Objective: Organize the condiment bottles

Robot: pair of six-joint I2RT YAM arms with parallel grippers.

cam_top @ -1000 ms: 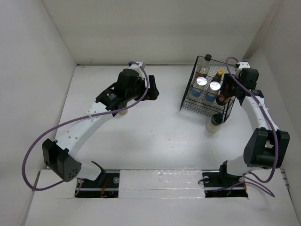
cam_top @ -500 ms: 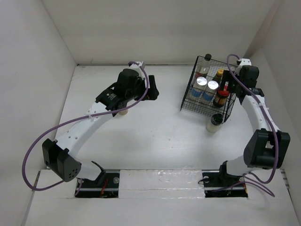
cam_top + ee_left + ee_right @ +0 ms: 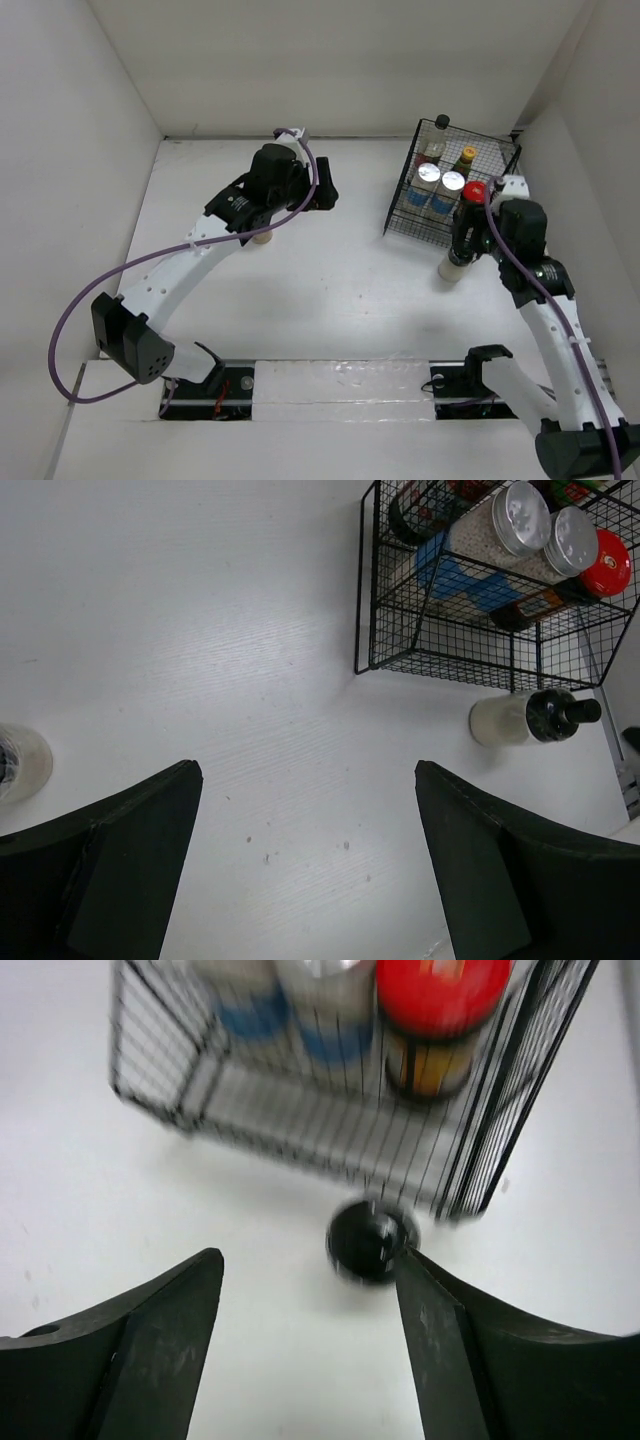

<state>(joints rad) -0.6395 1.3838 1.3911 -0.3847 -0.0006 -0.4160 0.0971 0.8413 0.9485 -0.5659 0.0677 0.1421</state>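
The right claw (image 3: 306,1282), spread wide, hangs over the pale bottle (image 3: 368,1242) standing on the desk (image 3: 300,1385) just beside the rack (image 3: 300,1135); a finger landing on its cap could topple it

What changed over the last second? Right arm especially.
The right gripper came off the red-lidded dark jar, leaving it in the black wire rack. It pulled back toward its base and now hangs open over the pale dark-capped bottle outside the rack. The left gripper and the rack's other bottles stayed put.
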